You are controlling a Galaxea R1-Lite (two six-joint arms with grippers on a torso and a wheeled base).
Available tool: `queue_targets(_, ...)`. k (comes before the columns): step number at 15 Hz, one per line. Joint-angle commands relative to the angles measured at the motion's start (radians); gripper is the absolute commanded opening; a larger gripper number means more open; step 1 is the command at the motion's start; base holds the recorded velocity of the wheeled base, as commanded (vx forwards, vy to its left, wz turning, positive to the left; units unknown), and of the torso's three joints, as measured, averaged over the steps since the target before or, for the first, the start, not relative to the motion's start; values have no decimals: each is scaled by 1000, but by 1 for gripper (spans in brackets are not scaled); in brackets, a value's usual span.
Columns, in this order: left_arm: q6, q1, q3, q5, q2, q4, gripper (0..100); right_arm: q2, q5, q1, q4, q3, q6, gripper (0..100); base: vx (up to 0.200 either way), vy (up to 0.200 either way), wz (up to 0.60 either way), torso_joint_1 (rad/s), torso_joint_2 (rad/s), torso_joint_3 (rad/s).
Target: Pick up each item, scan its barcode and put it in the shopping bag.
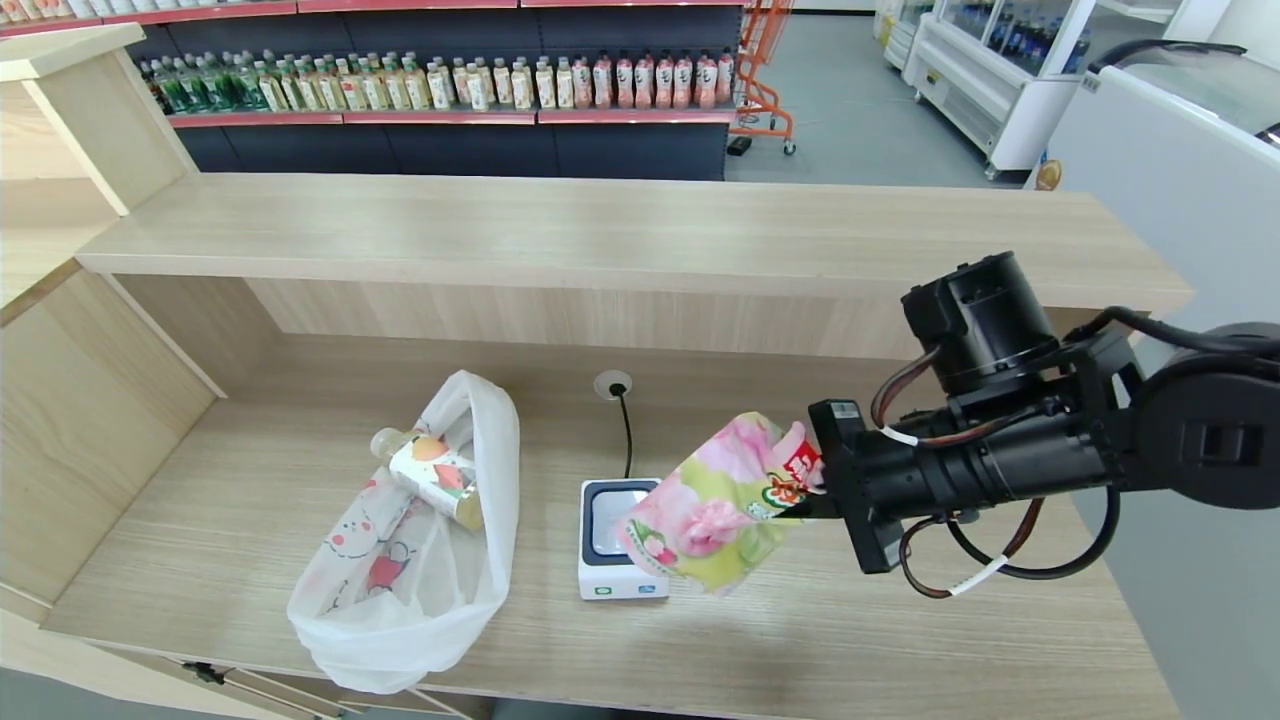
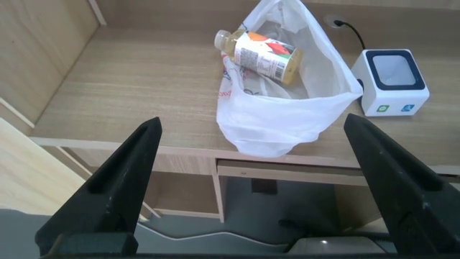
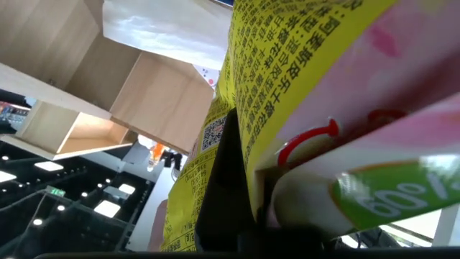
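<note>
A pink, yellow and green snack bag [image 1: 715, 505] hangs over the right side of the white barcode scanner [image 1: 608, 545], held at its top edge by my right gripper [image 1: 815, 480], which is shut on it. Up close, the snack bag [image 3: 302, 93] shows its yellow printed back beside one dark finger [image 3: 230, 187]. The white shopping bag [image 1: 420, 560] lies open on the counter to the scanner's left, with a juice bottle [image 1: 435, 472] inside. My left gripper [image 2: 251, 194] is open, held off the counter's front edge, facing the shopping bag [image 2: 287, 115] and bottle [image 2: 262, 56].
The scanner's black cable [image 1: 626, 430] runs back to a port in the wooden counter [image 1: 850, 640]. A raised wooden ledge [image 1: 620, 235] borders the back and a side wall [image 1: 80, 420] the left. Drink shelves stand beyond.
</note>
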Motion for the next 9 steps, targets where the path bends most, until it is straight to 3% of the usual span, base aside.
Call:
queue_targets(1,0,1,0,0,0,0,100,40,0,7,1,-16,0,0,0,0,0,0,0,0)
queue_targets(9,1,1,0,0,0,0,100,141,3,42,-50,-90,-6,0,0,0,0,0,0,0)
